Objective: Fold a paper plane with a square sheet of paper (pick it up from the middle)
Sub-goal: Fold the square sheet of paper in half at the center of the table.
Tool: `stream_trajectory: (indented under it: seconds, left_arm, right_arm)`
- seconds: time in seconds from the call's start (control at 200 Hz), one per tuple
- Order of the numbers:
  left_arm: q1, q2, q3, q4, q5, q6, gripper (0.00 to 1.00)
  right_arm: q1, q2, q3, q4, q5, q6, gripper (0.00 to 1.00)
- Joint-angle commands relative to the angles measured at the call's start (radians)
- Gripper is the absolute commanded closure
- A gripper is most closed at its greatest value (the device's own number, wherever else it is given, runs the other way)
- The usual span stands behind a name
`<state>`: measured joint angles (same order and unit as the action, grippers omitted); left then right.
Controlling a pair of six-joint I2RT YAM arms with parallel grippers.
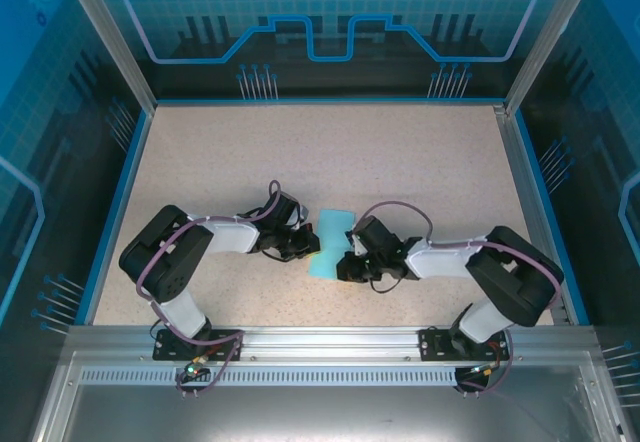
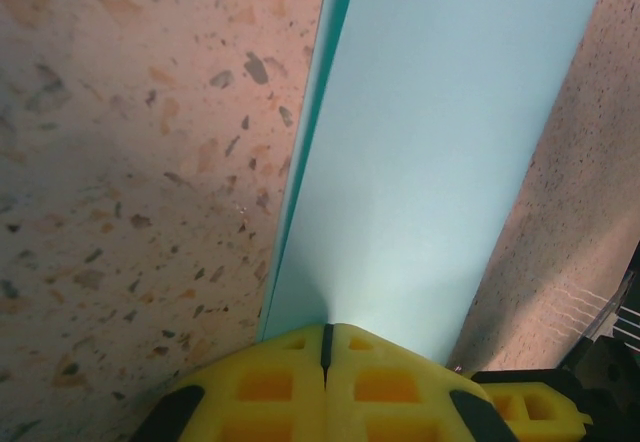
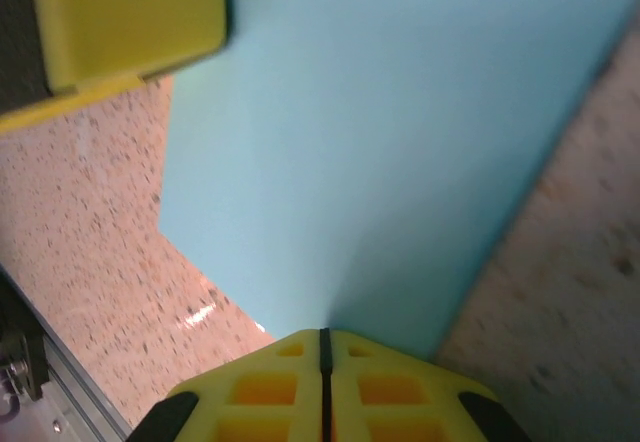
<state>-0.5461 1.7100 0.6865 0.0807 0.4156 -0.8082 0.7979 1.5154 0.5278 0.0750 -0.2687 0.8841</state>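
Left gripper (image 1: 311,248) and right gripper (image 1: 344,263) hide parts of the square sheet of paper (image 1: 338,221)

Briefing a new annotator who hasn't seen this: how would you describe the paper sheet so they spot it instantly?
On the speckled beige table, look near the front, between the two black arms. The square sheet of paper sits there, under the left fingers and right fingers. Unlike them, it is plain light cyan.

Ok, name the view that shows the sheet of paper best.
Top external: the sheet of paper shows its overall outline, lying between the left tool and right tool. The left wrist view gives a close narrow strip; the right wrist view a broad patch with one corner.
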Motion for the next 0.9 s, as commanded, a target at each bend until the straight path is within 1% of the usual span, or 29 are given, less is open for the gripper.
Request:
stream_trajectory:
  seconds: [0.0, 0.14, 0.245, 0.325, 0.4, 0.485, 0.565, 0.64, 0.745, 0.895]
  left_arm:
    - [0.006, 0.090, -0.074, -0.271, -0.187, 0.027, 1.00]
    - [0.006, 0.091, -0.071, -0.267, -0.183, 0.029, 1.00]
    - [0.007, 0.089, -0.066, -0.267, -0.181, 0.034, 1.00]
    - [0.007, 0.088, -0.061, -0.270, -0.180, 0.037, 1.00]
    - [0.007, 0.087, -0.059, -0.271, -0.178, 0.039, 1.00]
    - [0.006, 0.085, -0.059, -0.274, -0.179, 0.037, 1.00]
    - [0.006, 0.081, -0.061, -0.275, -0.179, 0.036, 1.00]
    - [0.006, 0.075, -0.064, -0.278, -0.179, 0.036, 1.00]
    - [0.006, 0.067, -0.068, -0.280, -0.180, 0.035, 1.00]
    - [0.006, 0.069, -0.068, -0.280, -0.185, 0.035, 1.00]
  right_arm:
    - [-0.004, -0.046, -0.100, -0.155, 0.021, 0.019, 0.92]
    - [-0.017, -0.136, -0.095, -0.241, 0.035, 0.000, 0.92]
    - [-0.020, -0.220, -0.020, -0.281, 0.060, -0.027, 0.91]
    - [-0.021, -0.235, 0.048, -0.281, 0.076, -0.048, 0.90]
    - [-0.027, -0.185, 0.097, -0.240, 0.069, -0.056, 0.91]
    - [-0.026, -0.075, 0.163, -0.176, 0.022, -0.053, 0.92]
    - [-0.016, 0.023, 0.200, -0.124, -0.002, -0.044, 0.92]
    - [-0.012, 0.086, 0.216, -0.100, -0.020, -0.038, 0.93]
    - [-0.010, 0.126, 0.193, -0.086, -0.036, -0.033, 0.93]
    - [-0.008, 0.116, 0.114, -0.112, -0.043, -0.031, 0.93]
